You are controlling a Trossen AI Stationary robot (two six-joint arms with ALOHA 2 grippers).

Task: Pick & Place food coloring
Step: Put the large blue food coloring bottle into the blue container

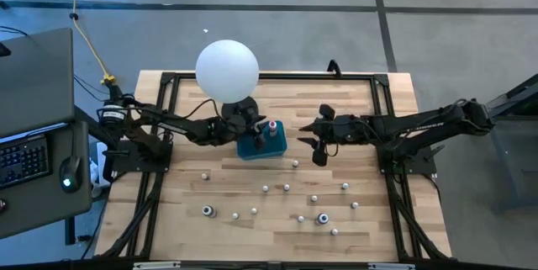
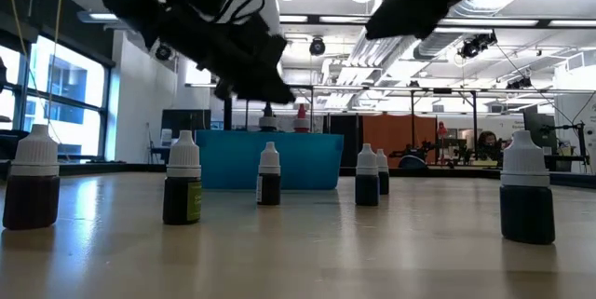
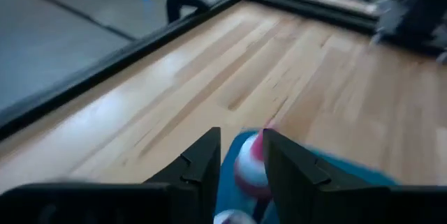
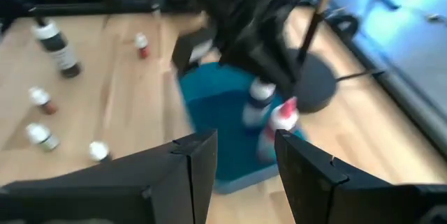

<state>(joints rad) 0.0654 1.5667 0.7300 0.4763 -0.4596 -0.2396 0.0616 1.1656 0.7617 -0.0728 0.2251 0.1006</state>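
Note:
A teal box stands at the table's middle, just in front of the white ball lamp. Two food coloring bottles stand upright in it, one red-capped and one with a black cap. My left gripper hovers over the box's far left part with a narrow gap between its fingers. Through that gap the red-capped bottle shows below. My right gripper is open and empty just right of the box. Several more bottles stand scattered on the near half of the table.
In the low view, the loose bottles stand in a row in front of the box. The lamp's dark base sits right behind the box. A desk with a keyboard stands left of the table.

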